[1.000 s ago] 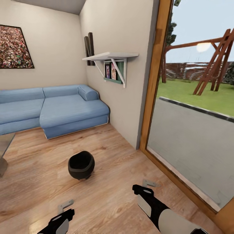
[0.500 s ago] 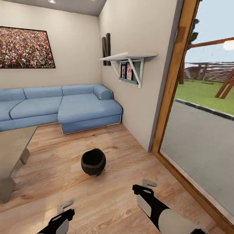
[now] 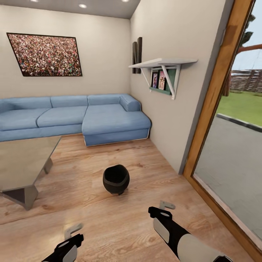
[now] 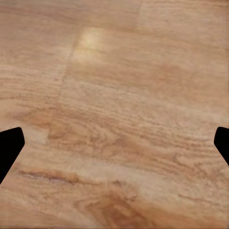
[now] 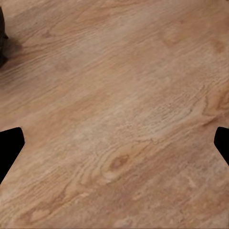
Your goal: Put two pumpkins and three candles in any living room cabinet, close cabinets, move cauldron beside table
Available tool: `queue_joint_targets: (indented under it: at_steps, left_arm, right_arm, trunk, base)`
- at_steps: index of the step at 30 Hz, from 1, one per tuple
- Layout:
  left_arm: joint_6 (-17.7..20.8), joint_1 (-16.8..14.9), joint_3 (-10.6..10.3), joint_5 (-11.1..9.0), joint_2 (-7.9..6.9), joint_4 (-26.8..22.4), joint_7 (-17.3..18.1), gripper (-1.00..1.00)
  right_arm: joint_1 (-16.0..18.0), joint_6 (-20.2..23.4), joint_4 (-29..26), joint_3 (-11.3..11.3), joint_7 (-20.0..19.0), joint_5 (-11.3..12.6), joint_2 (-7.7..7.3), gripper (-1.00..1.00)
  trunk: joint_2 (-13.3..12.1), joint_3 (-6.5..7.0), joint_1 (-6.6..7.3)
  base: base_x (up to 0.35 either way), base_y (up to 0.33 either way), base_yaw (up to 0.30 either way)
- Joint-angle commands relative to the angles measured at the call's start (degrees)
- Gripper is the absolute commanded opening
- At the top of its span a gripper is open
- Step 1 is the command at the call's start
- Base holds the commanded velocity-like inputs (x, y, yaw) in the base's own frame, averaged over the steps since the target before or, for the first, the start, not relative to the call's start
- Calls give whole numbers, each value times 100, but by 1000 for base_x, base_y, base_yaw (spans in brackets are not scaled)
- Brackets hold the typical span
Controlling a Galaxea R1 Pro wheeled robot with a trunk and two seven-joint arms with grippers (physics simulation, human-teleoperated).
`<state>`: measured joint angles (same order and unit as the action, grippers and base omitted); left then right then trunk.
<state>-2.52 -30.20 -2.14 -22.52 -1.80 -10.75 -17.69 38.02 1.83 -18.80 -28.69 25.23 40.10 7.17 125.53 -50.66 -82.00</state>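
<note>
No readable text, labels or numbers except the letter N above the shelf — wall picture (image 3: 45,55) speckled, shelf frames (image 3: 158,80) too small.

bare floor (image 3: 120,218) ahead, cauldron (image 3: 116,179) apparently unobstructed

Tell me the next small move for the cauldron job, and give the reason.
Probably roll forward toward the cauldron and lower the right pincer to its rim. It stands upright on the wood floor, apart from the coffee table at the left, so it isn't next to the table yet. Both pincers, left included, look open and empty, hanging over bare floor short of it.
</note>
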Motion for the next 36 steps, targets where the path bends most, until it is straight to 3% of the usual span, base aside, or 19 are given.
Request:
queue_joint_targets:
  at_steps: [1,22,30,36]
  left_arm:
    - [-21,-4,-24,-42,0,2,-16,100]
    - [-21,-4,-24,-40,5,71,-16,100]
    - [-22,-4,-24,-33,5,73,-16,100]
    - [-21,-4,-24,-39,5,72,-16,100]
  right_arm:
    - [3,19,-10,-48,43,33,-5,100]
    - [3,19,-10,-48,40,32,-5,100]
    - [3,19,-10,-48,36,33,-5,100]
    - [3,19,-10,-48,36,33,-5,100]
  trunk:
    - [2,-5,1]
    - [2,-5,1]
    - [2,-5,1]
    - [2,-5,1]
  base:
    - [0,-71,281]
    - [0,-73,282]
    - [2,-205,282]
    - [65,-80,138]
